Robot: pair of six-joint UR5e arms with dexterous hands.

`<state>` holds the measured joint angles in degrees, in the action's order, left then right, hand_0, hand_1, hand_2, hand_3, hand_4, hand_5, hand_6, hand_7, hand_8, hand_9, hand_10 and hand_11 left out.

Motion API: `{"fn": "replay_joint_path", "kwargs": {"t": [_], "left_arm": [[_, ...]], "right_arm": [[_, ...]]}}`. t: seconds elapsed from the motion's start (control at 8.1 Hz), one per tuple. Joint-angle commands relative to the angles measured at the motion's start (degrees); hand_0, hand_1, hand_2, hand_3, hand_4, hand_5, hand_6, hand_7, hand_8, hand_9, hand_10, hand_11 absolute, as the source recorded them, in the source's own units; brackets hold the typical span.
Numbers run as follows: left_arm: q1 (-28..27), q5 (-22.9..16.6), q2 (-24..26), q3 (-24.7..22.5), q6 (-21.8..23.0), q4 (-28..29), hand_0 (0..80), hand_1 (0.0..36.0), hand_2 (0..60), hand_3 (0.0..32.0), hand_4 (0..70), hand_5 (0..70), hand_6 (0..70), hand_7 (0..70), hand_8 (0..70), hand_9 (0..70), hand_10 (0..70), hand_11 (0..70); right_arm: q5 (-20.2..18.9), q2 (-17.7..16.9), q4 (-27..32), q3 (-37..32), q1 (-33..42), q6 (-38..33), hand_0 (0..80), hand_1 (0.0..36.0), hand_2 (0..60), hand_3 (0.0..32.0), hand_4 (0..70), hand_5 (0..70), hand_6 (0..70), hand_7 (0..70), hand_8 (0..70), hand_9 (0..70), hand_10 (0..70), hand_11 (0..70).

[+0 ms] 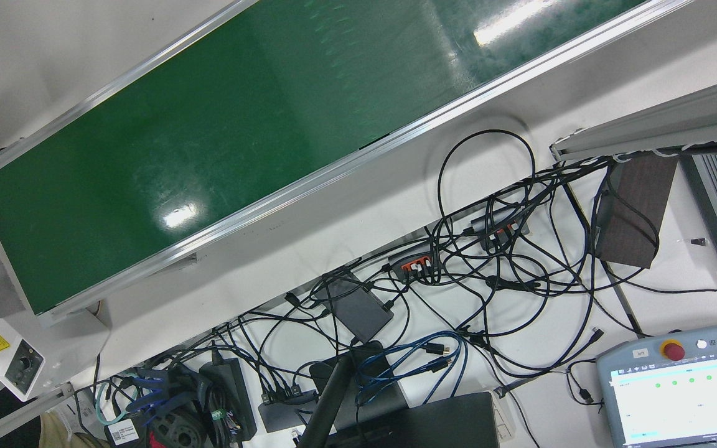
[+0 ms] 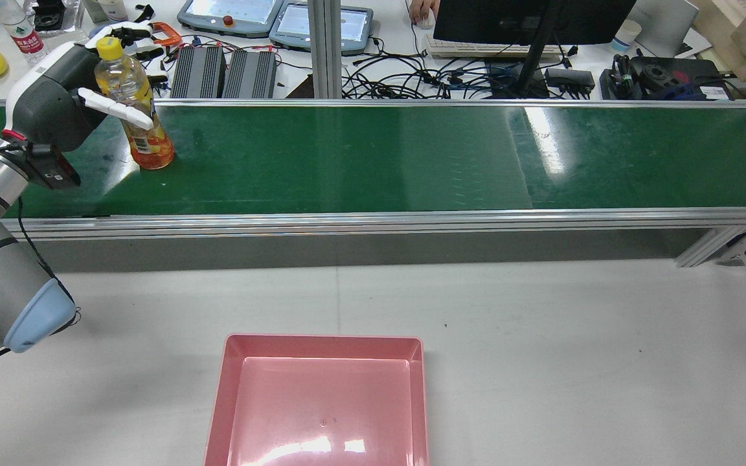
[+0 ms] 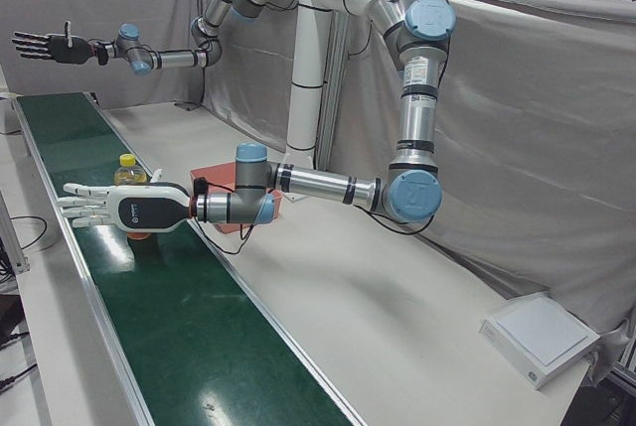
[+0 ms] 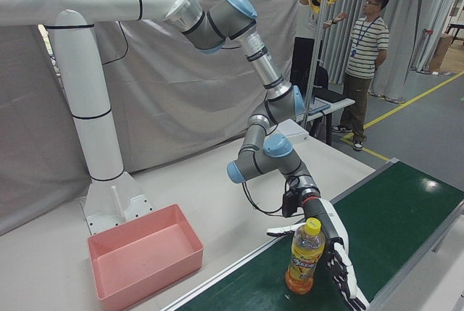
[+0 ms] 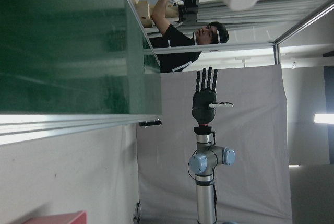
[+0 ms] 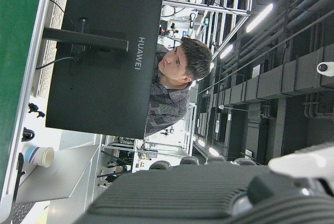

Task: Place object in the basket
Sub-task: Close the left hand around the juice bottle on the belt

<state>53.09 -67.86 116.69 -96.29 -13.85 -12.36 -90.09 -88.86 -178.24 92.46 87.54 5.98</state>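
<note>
Fingers spread and holding nothing, the left hand point(image 2: 62, 97) flanks the upright bottle point(image 2: 136, 110) on the green belt point(image 2: 373, 162), apparently to close around it, the pink basket point(image 2: 217, 388) at its five o'clock, while the right hand point(image 3: 45, 47) hangs splayed, empty.

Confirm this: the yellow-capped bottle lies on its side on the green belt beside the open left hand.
Not quite. The bottle stands upright on the green belt, as the right-front view shows; the open left hand is indeed beside it.
</note>
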Motion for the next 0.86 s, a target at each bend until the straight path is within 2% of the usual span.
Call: {"fn": "replay_joint_path", "kwargs": {"t": [0.0, 0.12, 0.37, 0.49, 0.74], "left_arm": [[-0.1, 4.4, -2.8, -7.0, -0.5, -4.8, 80.0, 19.3, 36.1, 0.0, 70.0, 70.0, 70.0, 70.0, 70.0, 70.0, 70.0, 70.0], [-0.1, 4.4, -2.8, -9.4, -0.9, -7.6, 80.0, 17.4, 34.8, 0.0, 70.0, 70.0, 70.0, 70.0, 70.0, 70.0, 70.0, 70.0], [-0.2, 4.4, -2.7, -15.0, -1.1, -13.1, 80.0, 18.8, 52.9, 0.0, 70.0, 70.0, 70.0, 70.0, 70.0, 70.0, 70.0, 70.0], [-0.3, 4.1, -2.6, -16.7, -1.1, -14.6, 80.0, 19.3, 57.6, 0.0, 70.0, 70.0, 70.0, 70.0, 70.0, 70.0, 70.0, 70.0], [-2.5, 3.8, -2.9, -21.4, -2.7, -17.3, 80.0, 18.5, 53.6, 0.0, 70.0, 70.0, 70.0, 70.0, 70.0, 70.0, 70.0, 70.0]], "right_arm": [[0.0, 0.0, 0.0, 0.0, 0.0, 0.0, 0.0, 0.0, 0.0, 0.0, 0.0, 0.0, 0.0, 0.0, 0.0, 0.0, 0.0, 0.0], [0.0, 0.0, 0.0, 0.0, 0.0, 0.0, 0.0, 0.0, 0.0, 0.0, 0.0, 0.0, 0.0, 0.0, 0.0, 0.0, 0.0, 0.0], [0.0, 0.0, 0.0, 0.0, 0.0, 0.0, 0.0, 0.0, 0.0, 0.0, 0.0, 0.0, 0.0, 0.0, 0.0, 0.0, 0.0, 0.0], [0.0, 0.0, 0.0, 0.0, 0.0, 0.0, 0.0, 0.0, 0.0, 0.0, 0.0, 0.0, 0.0, 0.0, 0.0, 0.0, 0.0, 0.0], [0.0, 0.0, 0.0, 0.0, 0.0, 0.0, 0.0, 0.0, 0.0, 0.0, 0.0, 0.0, 0.0, 0.0, 0.0, 0.0, 0.0, 0.0]]}}
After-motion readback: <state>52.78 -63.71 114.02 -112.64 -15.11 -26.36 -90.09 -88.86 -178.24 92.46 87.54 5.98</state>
